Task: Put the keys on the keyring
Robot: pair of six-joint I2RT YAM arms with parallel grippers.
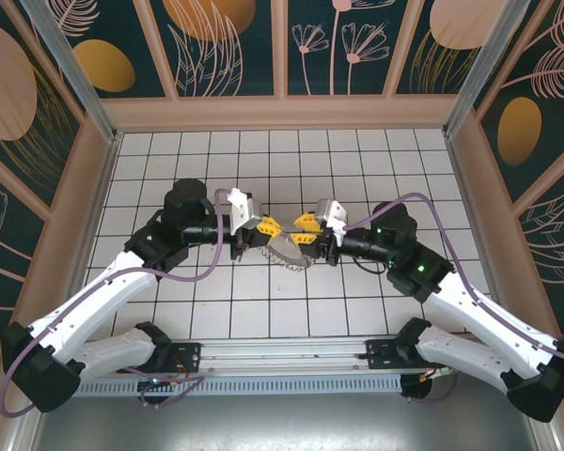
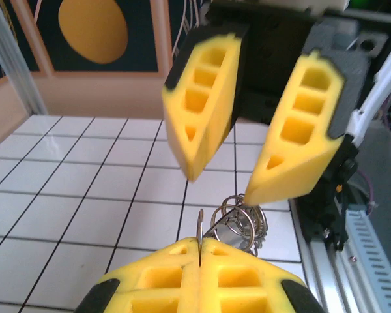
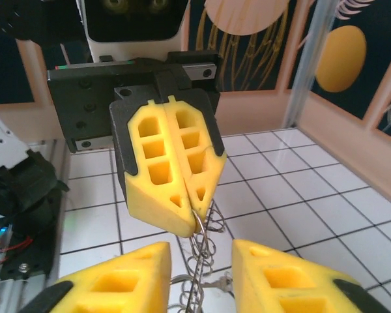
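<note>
Two arms reach in from the near edge of the white tiled table (image 1: 216, 310) and meet head-on over its middle. On the left, the left arm (image 1: 103, 301) runs up from the near left corner and bends inward. The left gripper (image 1: 266, 226) has its yellow fingers (image 2: 156, 280) pressed flat together. In the left wrist view a thin metal edge stands up from the seam between them, so it is clamped on the keyring (image 1: 287, 250).

The keyring sits at the middle of the table, between the two grippers, and appears clear of the tiles. It is edge-on to both wrist cameras. Its fringe of small wire loops bunches just beyond the left fingertips, and in the right wrist view it hangs down like a chain.

The right gripper (image 1: 305, 223) faces the left one, its jaws partly open with a finger on either side of the ring. Whether either pad touches the loops I cannot tell.

Further right, a purple cable (image 1: 415, 195) arcs over the right arm (image 1: 479, 310), which stretches back to the near right corner. The keys are too small to pick out among the loops
</note>
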